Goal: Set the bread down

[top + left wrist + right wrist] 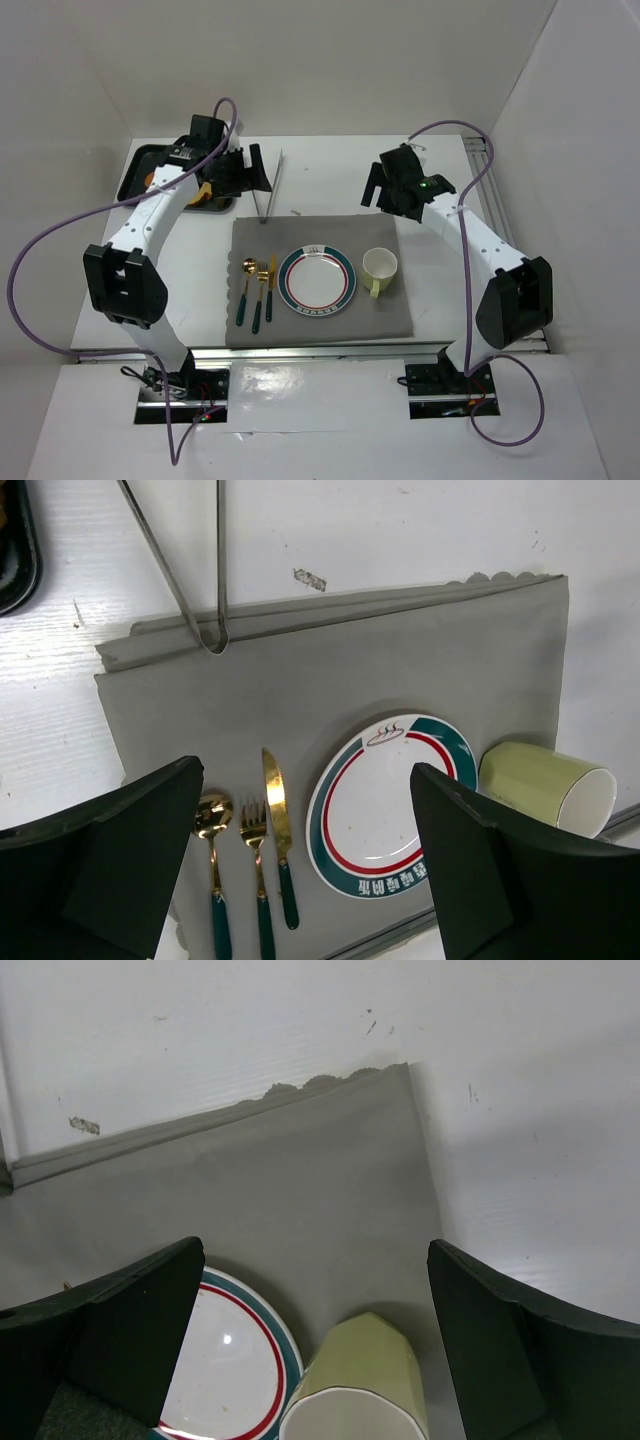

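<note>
Over the far left part of the white bench [330,165], the left claw [248,172] is hanging in the air between the black tray [128,175] and the metal tongs [220,580]. Its two dark fingers [110,870] are standing spread wide apart, and nothing is sitting between them. A brownish-orange piece that is looking like the bread [205,192] is lying on the tray, just beside the claw. The left arm is covering most of it, so its shape is not showing clearly.

The tongs are lying flat, with their joined end resting on the far edge of the grey placemat [400,310] and their two arms reaching away toward the back of the bench.

Across the bench, the right claw [378,185] is hovering beyond the far right corner of the placemat. Its fingers [120,1340] are also gaping wide and are gripping nothing.

On the placemat, a white plate [317,282] with a green and red rim is sitting at the middle, bare. A pale green cup [380,266] is standing upright just to its right. To the left of the plate, a gold spoon [246,290], fork [259,295] and knife [271,290] with dark green handles are lying side by side, the knife nearest the plate.
</note>
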`<state>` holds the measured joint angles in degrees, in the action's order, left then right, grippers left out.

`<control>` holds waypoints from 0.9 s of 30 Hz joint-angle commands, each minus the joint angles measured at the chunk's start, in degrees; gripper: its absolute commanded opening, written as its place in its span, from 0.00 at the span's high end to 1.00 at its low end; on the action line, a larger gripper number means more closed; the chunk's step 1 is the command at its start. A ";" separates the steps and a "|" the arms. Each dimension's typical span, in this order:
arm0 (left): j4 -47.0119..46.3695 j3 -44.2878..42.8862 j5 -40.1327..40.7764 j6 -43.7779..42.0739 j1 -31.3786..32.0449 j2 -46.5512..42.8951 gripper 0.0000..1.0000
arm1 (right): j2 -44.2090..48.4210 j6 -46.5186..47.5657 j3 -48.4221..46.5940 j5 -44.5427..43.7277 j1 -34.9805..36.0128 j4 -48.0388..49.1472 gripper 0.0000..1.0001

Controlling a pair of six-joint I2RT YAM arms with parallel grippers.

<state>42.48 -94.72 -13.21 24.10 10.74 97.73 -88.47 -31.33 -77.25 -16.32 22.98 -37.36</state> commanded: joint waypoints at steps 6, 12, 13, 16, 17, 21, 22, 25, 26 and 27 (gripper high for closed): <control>-0.20 -2.14 0.64 -0.89 1.21 0.62 0.02 | -0.03 -1.54 -0.79 -1.53 -0.13 1.15 0.00; 1.81 -3.01 8.95 -0.89 2.70 2.01 0.04 | -1.09 -1.01 -1.94 -1.53 -0.13 1.15 0.00; 4.34 -5.11 11.60 -0.89 3.49 2.81 0.04 | -1.09 -1.01 -1.94 -1.53 -0.13 1.15 0.00; 8.57 -9.07 20.99 -0.29 7.70 7.79 0.02 | -0.39 -0.48 0.26 -1.53 -0.13 3.69 0.00; 10.67 -11.00 22.25 -0.28 8.76 9.30 0.02 | -0.39 -0.48 0.26 -0.83 -0.13 3.70 0.00; 12.28 -13.03 27.27 7.44 10.79 15.64 0.01 | -3.45 0.04 -2.01 1.20 -0.13 4.05 0.00; 11.75 -13.04 27.88 9.02 10.27 16.52 0.01 | -3.99 0.56 -2.63 1.90 -0.13 3.44 0.00; 7.46 -11.81 26.93 12.11 8.33 19.68 0.01 | -5.04 0.57 -4.22 1.90 -0.13 2.82 0.00; 6.57 -11.81 25.53 12.11 8.33 20.65 0.01 | -5.05 0.57 -4.22 1.90 -0.13 2.82 0.00; 6.56 -11.81 25.52 12.11 7.46 21.79 0.01 | -5.05 1.18 -4.22 1.90 -0.13 2.82 0.00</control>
<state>50.54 -106.13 10.44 32.49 20.67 118.34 -93.76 -31.33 -78.39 -14.68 22.98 -36.10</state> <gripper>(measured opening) 0.987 0.999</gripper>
